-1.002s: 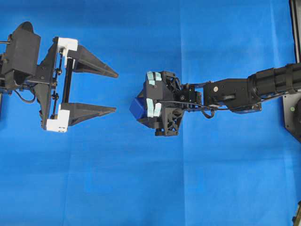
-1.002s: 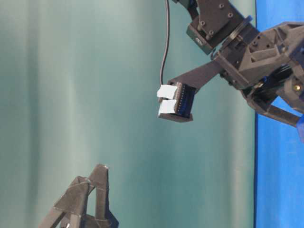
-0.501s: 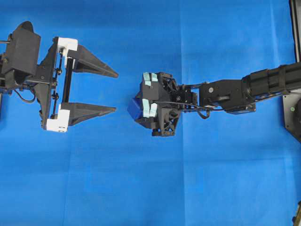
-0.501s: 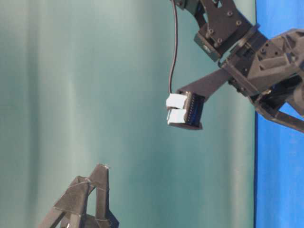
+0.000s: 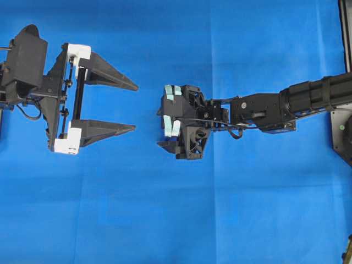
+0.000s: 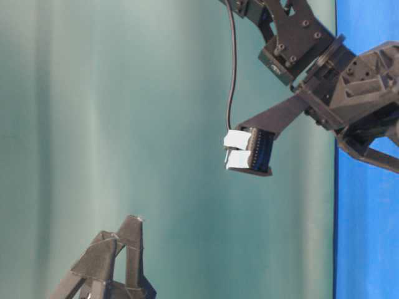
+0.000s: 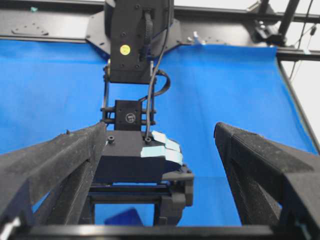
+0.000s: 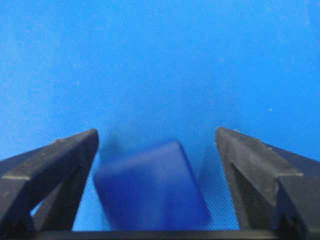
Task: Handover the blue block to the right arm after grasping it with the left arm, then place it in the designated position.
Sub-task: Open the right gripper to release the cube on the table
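The small dark-blue cube (image 8: 151,185) lies blurred between the mint-tagged right gripper's (image 8: 155,150) parted fingers, touching neither, near the blue cloth's (image 5: 165,220) middle. The white-bracketed left gripper (image 5: 132,104) hangs spread and empty, so the handover looks done; only the block's settling remains.

Overhead looks straight down on cloth (image 5: 165,220); table-level view sits sideways, low; left wrist cam faces right arm (image 7: 137,45); right wrist cam close above cloth.

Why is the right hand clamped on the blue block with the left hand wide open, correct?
Not clamped. The right wrist view shows the right hand open, its fingers clear of the blurred blue block between them. The left hand is wide open, as stated.
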`<state>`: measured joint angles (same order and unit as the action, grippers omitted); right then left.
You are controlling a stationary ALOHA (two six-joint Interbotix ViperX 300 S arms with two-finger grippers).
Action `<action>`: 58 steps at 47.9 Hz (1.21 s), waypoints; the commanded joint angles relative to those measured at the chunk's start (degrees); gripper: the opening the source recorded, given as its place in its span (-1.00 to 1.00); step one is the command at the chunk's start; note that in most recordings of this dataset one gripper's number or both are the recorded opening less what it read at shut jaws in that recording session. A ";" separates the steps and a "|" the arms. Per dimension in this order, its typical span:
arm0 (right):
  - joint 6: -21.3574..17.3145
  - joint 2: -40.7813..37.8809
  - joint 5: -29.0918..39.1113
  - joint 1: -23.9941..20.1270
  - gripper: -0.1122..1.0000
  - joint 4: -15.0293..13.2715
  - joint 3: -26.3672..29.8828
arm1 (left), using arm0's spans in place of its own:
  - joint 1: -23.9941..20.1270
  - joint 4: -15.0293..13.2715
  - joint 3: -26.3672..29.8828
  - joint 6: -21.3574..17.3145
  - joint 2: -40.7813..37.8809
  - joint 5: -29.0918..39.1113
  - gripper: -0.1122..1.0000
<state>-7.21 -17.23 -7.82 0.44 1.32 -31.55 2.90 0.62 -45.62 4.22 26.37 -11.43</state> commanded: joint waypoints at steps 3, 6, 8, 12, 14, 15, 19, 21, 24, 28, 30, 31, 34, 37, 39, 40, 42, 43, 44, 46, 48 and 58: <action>-0.09 3.78 0.97 0.00 0.72 0.00 0.70 | -0.18 0.00 1.32 0.09 0.62 -0.26 0.87; 0.00 5.45 1.76 0.00 0.72 -0.09 0.26 | -0.18 0.09 1.41 0.09 0.62 -0.26 0.87; 0.09 6.77 2.37 0.00 0.72 -0.18 -0.09 | -0.26 0.00 1.49 0.09 0.53 -0.26 0.87; 0.26 9.84 3.43 0.00 0.72 -0.35 -0.97 | -0.18 0.09 1.58 0.09 0.44 -0.26 0.87; 0.26 11.34 3.96 0.00 0.71 -0.44 -1.49 | -0.18 0.09 1.58 0.09 0.44 -0.26 0.87; 0.35 12.22 4.22 0.00 0.71 -0.44 -1.67 | -0.18 0.09 1.67 0.09 0.26 -0.26 0.87; 0.35 15.56 5.80 0.00 0.70 -0.53 -2.72 | -0.18 0.09 1.67 0.09 0.26 -0.26 0.87; 0.35 17.40 6.77 0.09 0.70 -0.62 -3.16 | -0.18 0.09 1.76 0.09 0.26 -0.26 0.87; 0.35 20.74 8.70 0.09 0.70 -0.70 -3.78 | -0.26 0.09 1.85 0.09 0.18 -0.26 0.87; 0.35 24.52 10.90 0.09 0.70 -0.70 -4.48 | -0.18 0.09 1.85 0.09 0.18 -0.26 0.87; 0.35 26.63 11.87 0.09 0.70 -0.70 -4.83 | -0.18 0.09 1.85 0.18 0.09 -0.26 0.87; 0.35 27.51 12.30 0.09 0.70 -0.79 -5.01 | -0.18 0.09 1.85 0.18 0.09 -0.26 0.87; 0.35 30.85 13.71 0.09 0.70 -0.79 -5.71 | -0.18 0.09 1.93 0.18 0.09 -0.26 0.87; 0.26 33.75 14.68 0.09 0.70 -0.79 -6.24 | -0.26 0.09 1.85 0.18 0.09 -0.26 0.87; 0.26 35.51 15.38 0.09 0.70 -0.79 -6.59 | -0.18 0.09 1.85 0.18 0.18 -0.26 0.87; 0.18 36.39 15.73 0.09 0.70 -0.79 -6.77 | -0.18 0.09 1.85 0.18 0.18 -0.26 0.87; 0.09 38.58 16.44 0.09 0.70 -0.79 -7.12 | -0.18 0.09 1.85 0.18 0.18 -0.26 0.87; 0.00 39.46 16.88 0.09 0.70 -0.70 -7.29 | -0.18 0.09 1.85 0.18 0.09 -0.26 0.87; -0.09 40.25 17.31 0.09 0.70 -0.79 -7.47 | -0.18 0.00 1.85 0.18 0.18 -0.26 0.87; -0.09 41.75 18.19 0.09 0.70 -0.79 -7.65 | -0.18 0.09 1.85 0.18 0.09 -0.26 0.87; -0.09 43.24 19.07 0.09 0.70 -0.79 -8.00 | -0.18 0.00 1.85 0.18 0.09 -0.26 0.87; -0.09 49.13 22.68 0.35 0.70 -0.88 -9.76 | -0.18 0.09 1.85 0.18 0.09 -0.26 0.87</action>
<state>-7.21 29.62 14.41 0.53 0.62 -41.40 2.90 0.62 -45.18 4.31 26.19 -11.43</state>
